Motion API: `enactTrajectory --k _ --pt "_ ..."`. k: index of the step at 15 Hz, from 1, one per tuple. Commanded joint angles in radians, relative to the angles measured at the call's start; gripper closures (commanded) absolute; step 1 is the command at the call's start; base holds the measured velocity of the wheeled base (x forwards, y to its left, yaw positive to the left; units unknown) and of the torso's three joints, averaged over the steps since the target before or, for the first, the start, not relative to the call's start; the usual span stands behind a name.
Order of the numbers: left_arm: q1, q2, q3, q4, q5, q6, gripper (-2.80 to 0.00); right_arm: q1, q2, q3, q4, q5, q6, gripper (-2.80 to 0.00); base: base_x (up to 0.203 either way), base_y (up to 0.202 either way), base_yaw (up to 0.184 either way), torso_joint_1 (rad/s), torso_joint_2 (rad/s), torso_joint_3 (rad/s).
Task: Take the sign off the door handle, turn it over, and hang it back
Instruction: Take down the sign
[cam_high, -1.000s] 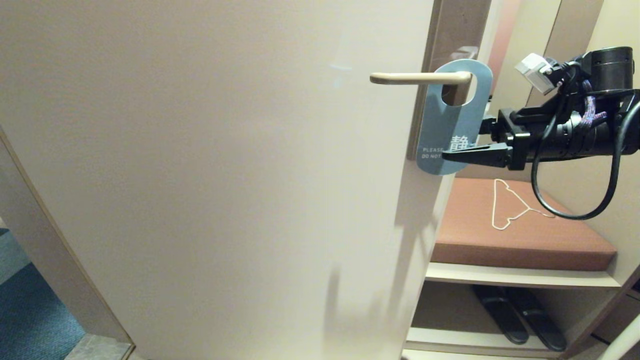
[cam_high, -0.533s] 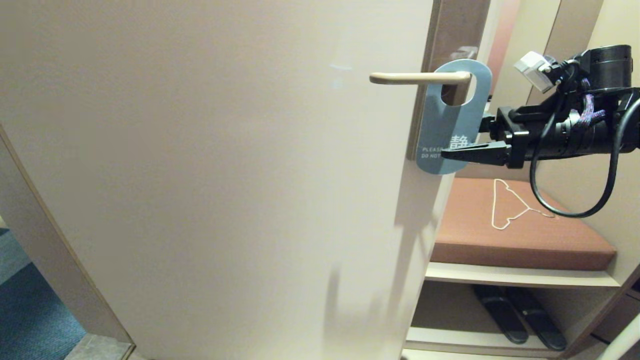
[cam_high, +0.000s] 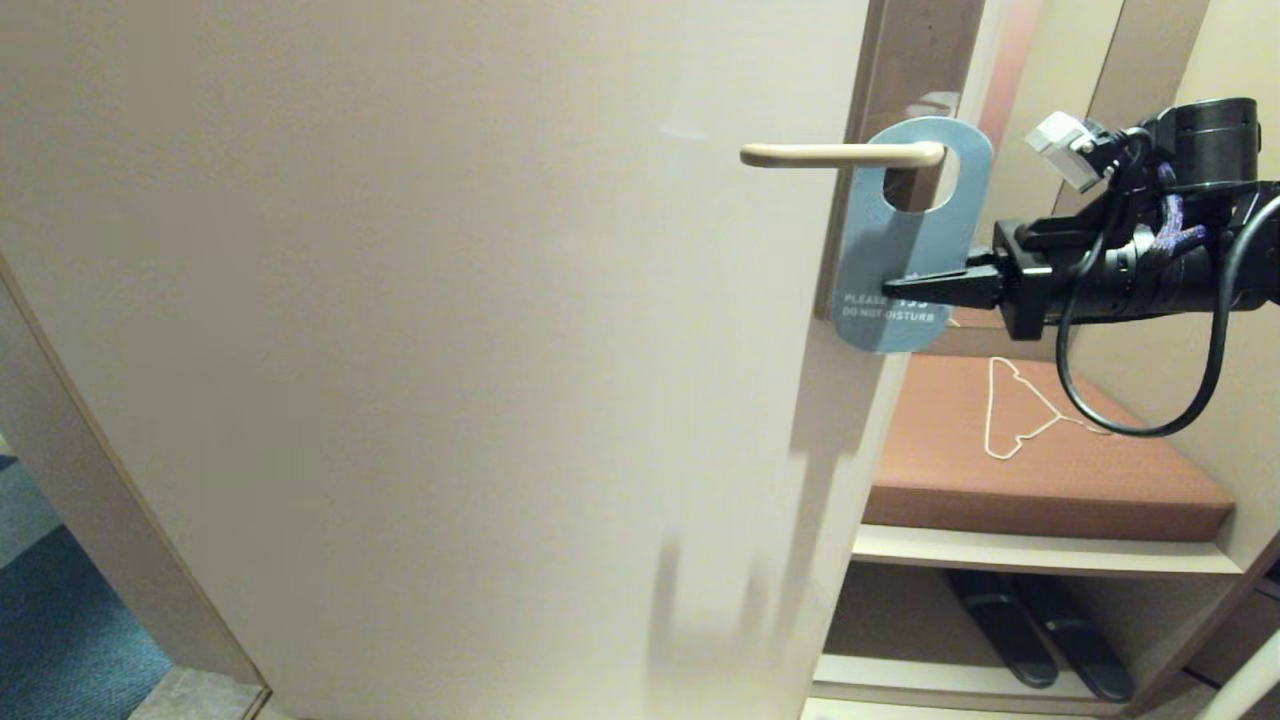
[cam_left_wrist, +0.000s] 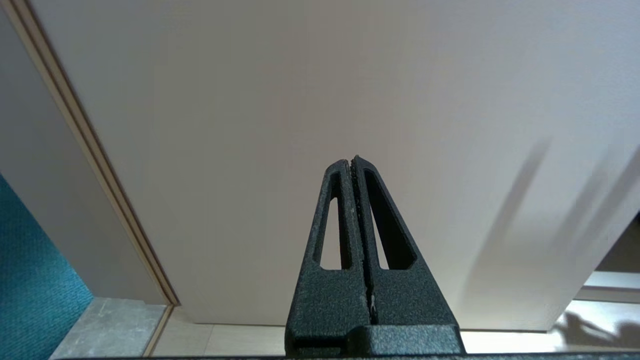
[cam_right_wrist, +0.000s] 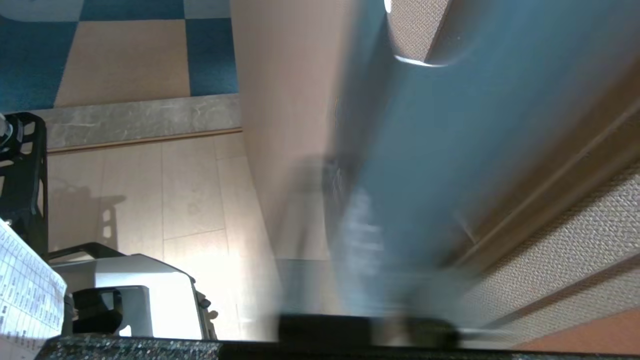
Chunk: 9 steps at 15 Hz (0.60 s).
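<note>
The light blue sign (cam_high: 905, 235) hangs by its hole on the cream door handle (cam_high: 830, 154), its "PLEASE DO NOT DISTURB" side facing me. My right gripper (cam_high: 900, 293) comes in from the right at the sign's lower part. One black finger (cam_high: 935, 289) lies flat across the sign's face, just above the lettering; the other finger is hidden behind the card. The jaws look shut on the sign. In the right wrist view the sign (cam_right_wrist: 440, 150) is a blurred blue sheet close in front. My left gripper (cam_left_wrist: 351, 162) is shut and empty, low before the pale door (cam_high: 450, 350).
Right of the door's edge a brown cushioned bench (cam_high: 1130, 480) carries a thin white wire hanger (cam_high: 1010, 410). Black slippers (cam_high: 1040, 625) lie on the shelf under it. A door frame (cam_high: 90, 480) and blue carpet (cam_high: 60, 640) are at the lower left.
The right gripper's jaws have come together on the sign's lower part. The front finger has risen a little, and the sign has swung to face me more squarely.
</note>
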<state>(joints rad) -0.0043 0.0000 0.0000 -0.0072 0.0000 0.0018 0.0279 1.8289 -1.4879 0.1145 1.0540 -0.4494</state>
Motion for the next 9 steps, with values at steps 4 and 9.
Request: enactTrajectory --k 4,9 --pt "0.0 0.0 0.0 0.0 0.0 0.0 0.0 0.001 -0.002 0.014 0.002 0.007 -0.005 0.0 0.0 0.0 0.0 0.0 0.0 0.0" --pt "0.0 0.0 0.0 0.0 0.0 0.0 0.0 0.001 -0.008 0.028 0.001 0.007 -0.003 0.0 0.0 0.0 0.0 0.0 0.0 0.0"
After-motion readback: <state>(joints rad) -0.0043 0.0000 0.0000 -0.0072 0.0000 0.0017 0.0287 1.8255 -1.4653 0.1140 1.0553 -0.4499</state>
